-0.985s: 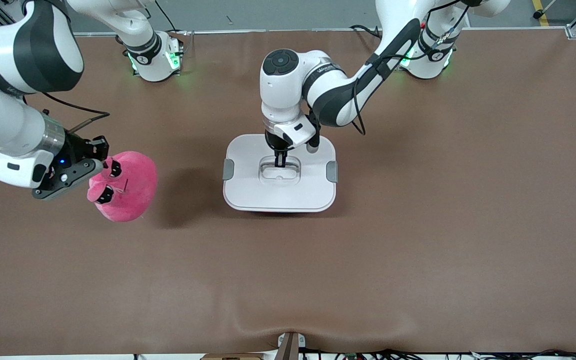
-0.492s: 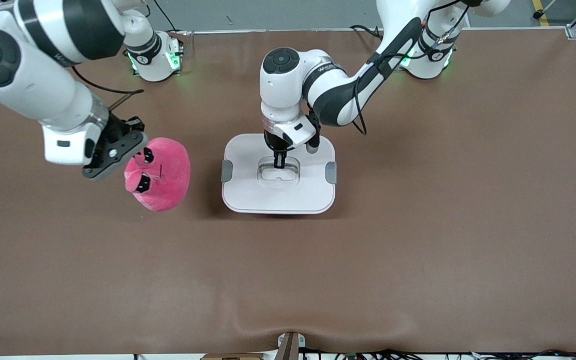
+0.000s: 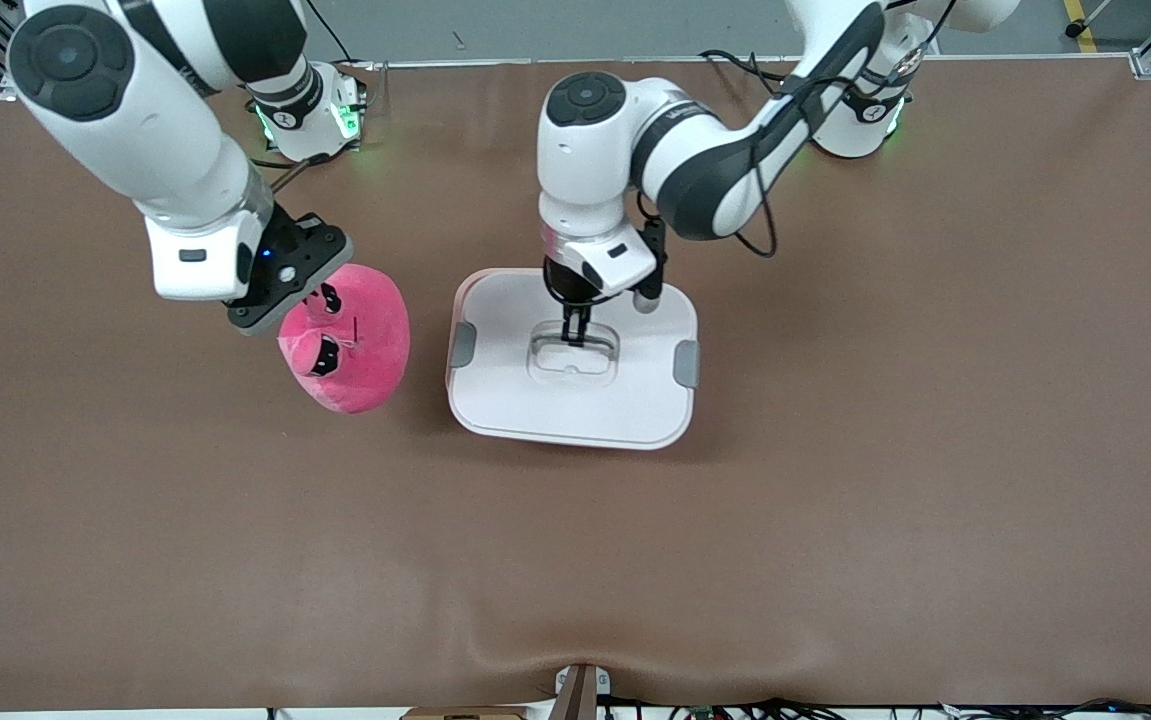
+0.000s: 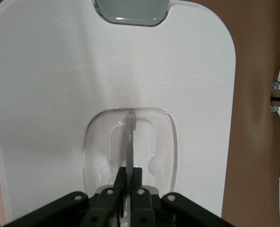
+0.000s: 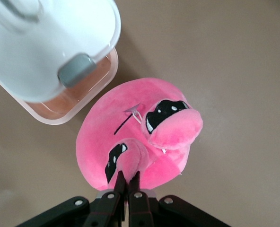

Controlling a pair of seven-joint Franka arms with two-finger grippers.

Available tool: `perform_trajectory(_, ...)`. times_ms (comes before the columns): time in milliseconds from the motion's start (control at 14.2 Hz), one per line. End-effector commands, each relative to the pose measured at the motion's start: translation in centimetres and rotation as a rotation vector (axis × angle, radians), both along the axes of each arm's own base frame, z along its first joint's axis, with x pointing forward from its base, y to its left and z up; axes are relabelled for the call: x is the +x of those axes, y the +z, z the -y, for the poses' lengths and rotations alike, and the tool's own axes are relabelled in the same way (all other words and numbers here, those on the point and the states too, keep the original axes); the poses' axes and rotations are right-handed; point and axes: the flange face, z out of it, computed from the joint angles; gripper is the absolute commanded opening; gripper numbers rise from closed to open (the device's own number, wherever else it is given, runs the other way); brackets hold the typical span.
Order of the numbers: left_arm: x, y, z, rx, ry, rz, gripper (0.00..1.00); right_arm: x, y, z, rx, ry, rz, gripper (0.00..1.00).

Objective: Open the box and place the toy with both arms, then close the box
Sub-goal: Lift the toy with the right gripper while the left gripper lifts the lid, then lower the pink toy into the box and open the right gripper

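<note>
The upper links of both arms are cut off at the top of the front view, and the right gripper [image 3: 307, 300] is largely masked there by its own wrist housing. The base [image 5: 78, 97] of the box is almost wholly covered by the lid [image 3: 575, 400]; only a thin pink edge shows in the front view, while the right wrist view shows a translucent red-pink corner beneath the raised lid. The interior of the box cannot be made out.

The lid is white, rounded-rectangular, with a recessed clear handle [image 4: 130, 142] at its centre and two grey clips [image 3: 462, 345], one on each short side. It sits tilted and shifted off the base at the middle of the table [image 3: 835, 550]. The left gripper [image 4: 130, 182] is closed on the thin upright rib of the handle.

The toy [image 3: 355, 345] is a pink plush blob with two dark half-lidded eyes and two small protruding lobes. It hangs over the table beside the box, toward the right arm's end, its face tilted. The right gripper is pinched shut on one lobe.

Count: two arms, two grippers, one box, one lid, one toy.
</note>
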Motion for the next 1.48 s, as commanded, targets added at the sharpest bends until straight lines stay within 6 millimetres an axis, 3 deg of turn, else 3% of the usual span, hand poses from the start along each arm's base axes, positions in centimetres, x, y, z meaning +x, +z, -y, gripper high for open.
perform_trajectory(0, 2.6, 4.6, -5.4, -0.015, -0.079, -0.04, 0.0, -0.5, 1.6, -0.8, -0.014, 0.044, 0.033, 0.0)
perform_trajectory(211, 4.9, 7.2, -11.7, 0.013, -0.212, -0.106, 0.0, -1.5, 1.8, -3.4, -0.002, 0.099, 0.055, 0.0)
perform_trajectory(492, 8.0, 8.0, -19.3, 0.027, -0.363, -0.166, 0.0, -3.6, 1.6, -7.7, -0.01, 0.231, 0.07, 0.0)
perform_trajectory(703, 9.4, 7.4, -24.8, 0.07, -0.544, -0.234, 0.0, -4.8, 1.1, -10.0, -0.029, 0.276, 0.078, 0.0)
perform_trajectory(774, 9.5, 7.3, -25.8, 0.076, -0.6, -0.256, 0.0, -4.9, 0.8, -10.3, -0.027, 0.281, 0.077, 0.0)
perform_trajectory(1055, 10.6, 6.5, -33.0, 0.049, -0.726, -0.345, 0.0, -5.7, -0.6, -12.7, -0.044, 0.325, 0.079, 0.0)
perform_trajectory(1196, 10.9, 6.2, -35.6, 0.041, -0.763, -0.364, 0.0, -5.7, -1.1, -13.5, -0.038, 0.335, 0.089, 0.0)
perform_trajectory(1407, 11.0, 6.0, -36.6, 0.037, -0.76, -0.377, 0.0, -5.8, -2.5, -14.9, -0.043, 0.337, 0.085, 0.0)
